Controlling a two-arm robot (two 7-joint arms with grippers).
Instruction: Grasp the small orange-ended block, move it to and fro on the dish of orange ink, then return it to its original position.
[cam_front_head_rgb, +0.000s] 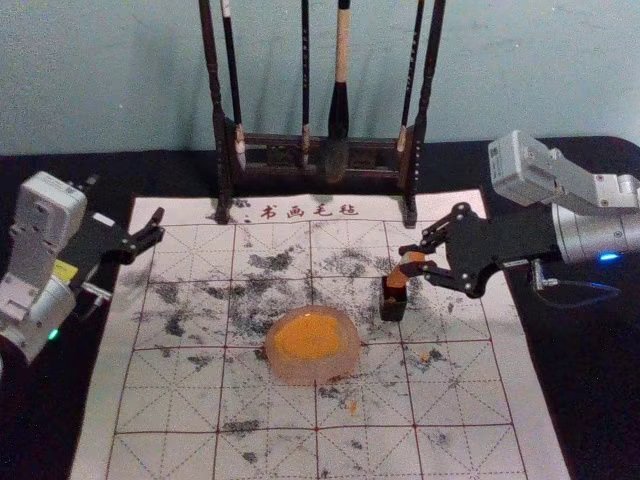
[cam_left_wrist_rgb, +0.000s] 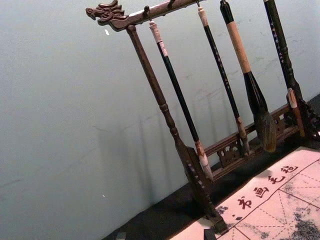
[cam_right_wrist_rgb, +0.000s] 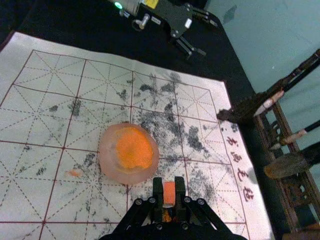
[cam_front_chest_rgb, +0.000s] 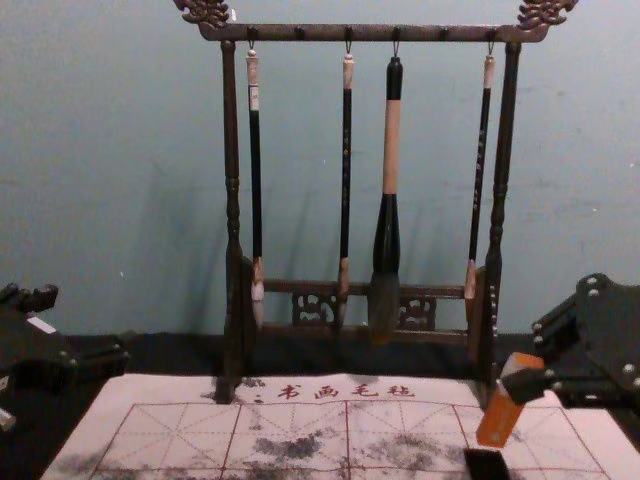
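Presently, the right gripper (cam_front_head_rgb: 410, 259) is closed on the orange block (cam_front_head_rgb: 404, 273), one finger on either side, as the right wrist view confirms. Position: above the right-hand part of the mat (cam_front_head_rgb: 170, 400), to the right of the dish (cam_front_head_rgb: 315, 368) and a little farther back. The block is tilted, its upper end leaning toward the robot's right. Its lower end is at the mouth of a small black box (cam_front_head_rgb: 393, 308); from where I stand I cannot tell whether the two touch.

Dish: pinkish, rounded, near the middle of the mat, with orange ink (cam_front_head_rgb: 308, 336) spread in it. Small orange spots (cam_front_head_rgb: 352, 407) noted on the mat nearby, along with scattered black smudges over the printed grid.

Left gripper (cam_front_head_rgb: 126, 202): parked at the mat's left edge, fingers spread apart, nothing between them.

Behind the work, a dark wooden rack (cam_front_head_rgb: 211, 80) stands upright at the far edge of the mat. Four brushes hang from it, the thickest (cam_front_head_rgb: 340, 110) between two thinner ones, bristles down.
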